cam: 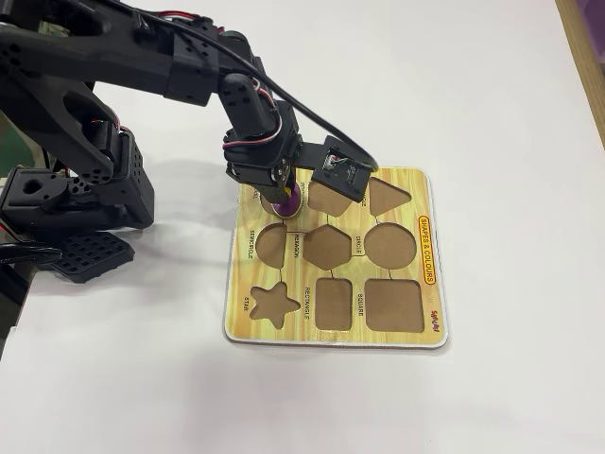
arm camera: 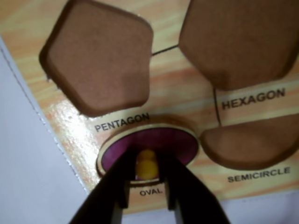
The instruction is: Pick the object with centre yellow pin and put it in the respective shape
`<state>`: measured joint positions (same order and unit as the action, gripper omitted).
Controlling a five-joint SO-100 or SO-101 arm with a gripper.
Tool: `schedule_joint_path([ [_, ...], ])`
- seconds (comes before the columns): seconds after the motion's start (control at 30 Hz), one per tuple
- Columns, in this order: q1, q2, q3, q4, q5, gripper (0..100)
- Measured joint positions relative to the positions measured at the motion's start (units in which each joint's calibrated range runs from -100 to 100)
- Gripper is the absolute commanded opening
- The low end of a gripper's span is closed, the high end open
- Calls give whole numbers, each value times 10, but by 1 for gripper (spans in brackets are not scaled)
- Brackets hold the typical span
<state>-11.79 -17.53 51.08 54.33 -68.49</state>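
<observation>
The object with centre yellow pin (arm camera: 180, 142) is a purple oval with a pale rim. It lies at the recess labelled OVAL on the wooden shape board (arm camera: 182, 100), near the board's edge. My gripper (arm camera: 146, 161) comes in from the bottom of the wrist view, and its black fingers (arm camera: 122, 177) press close on both sides of the yellow knob (arm camera: 146, 169). In the fixed view the gripper (cam: 284, 200) stands over the board's (cam: 416, 326) far left corner, and only a sliver of the purple piece (cam: 287, 207) shows beneath it.
Empty brown recesses surround the oval: pentagon (arm camera: 100, 56), hexagon (arm camera: 238, 37) and semicircle (arm camera: 250, 144). The fixed view shows further empty recesses such as the star (cam: 272, 303) and the square (cam: 394, 305). The arm's base (cam: 76, 189) sits to the left on the white table (cam: 492, 95).
</observation>
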Motion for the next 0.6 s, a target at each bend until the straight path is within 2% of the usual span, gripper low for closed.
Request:
schedule_joint_path([
  [0.6,-1,-1,22,-1,1,1],
])
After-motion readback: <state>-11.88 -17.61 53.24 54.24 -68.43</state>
